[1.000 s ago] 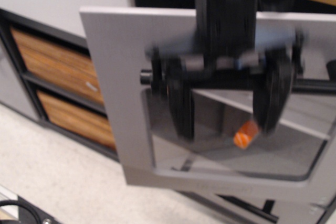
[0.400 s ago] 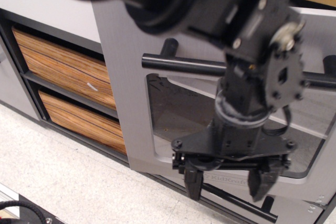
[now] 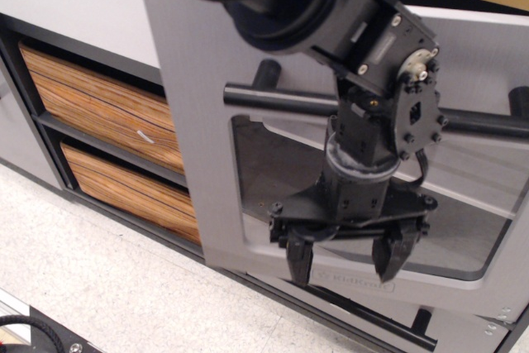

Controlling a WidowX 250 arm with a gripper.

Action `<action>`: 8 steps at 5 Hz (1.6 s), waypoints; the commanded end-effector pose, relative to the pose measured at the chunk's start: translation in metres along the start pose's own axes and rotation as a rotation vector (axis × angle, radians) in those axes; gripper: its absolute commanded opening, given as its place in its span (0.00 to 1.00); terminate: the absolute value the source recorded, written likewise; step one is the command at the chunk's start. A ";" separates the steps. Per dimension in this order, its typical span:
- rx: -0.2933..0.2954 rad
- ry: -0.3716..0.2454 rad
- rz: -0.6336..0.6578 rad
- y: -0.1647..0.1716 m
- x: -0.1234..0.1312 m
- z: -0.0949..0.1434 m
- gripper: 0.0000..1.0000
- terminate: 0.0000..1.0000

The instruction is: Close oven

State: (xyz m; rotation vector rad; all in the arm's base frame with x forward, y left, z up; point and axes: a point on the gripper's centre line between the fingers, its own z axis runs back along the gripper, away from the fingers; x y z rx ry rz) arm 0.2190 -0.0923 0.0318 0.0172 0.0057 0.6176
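Note:
The oven door [image 3: 198, 121] is a large brushed-grey panel with a black bar handle [image 3: 281, 99] and a clear window [image 3: 281, 179]. It stands almost upright, with a dark gap showing along its top edge. My gripper [image 3: 345, 258] hangs in front of the door's lower edge, below the window, pointing down. Its two black fingers [image 3: 299, 259] are apart with nothing between them. The arm covers the middle of the door and part of the handle. A light grey shelf shows through the window.
Two wood-grain drawers [image 3: 99, 109] sit in a dark frame left of the oven. A black bar [image 3: 388, 324] runs under the door. A speckled light floor [image 3: 99, 287] lies in front. A black cable shows at the bottom left corner.
The gripper has come off the handle, swung down past the window and now sits against the door's lower edge. The door has risen toward upright.

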 end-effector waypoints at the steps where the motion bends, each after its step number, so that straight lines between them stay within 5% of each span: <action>1: -0.044 -0.059 0.034 -0.005 0.041 0.014 1.00 0.00; 3: -0.065 -0.085 0.078 -0.004 0.066 0.019 1.00 0.00; 7: -0.070 -0.086 0.082 -0.004 0.069 0.021 1.00 0.00; 8: -0.070 -0.086 0.082 -0.004 0.069 0.021 1.00 1.00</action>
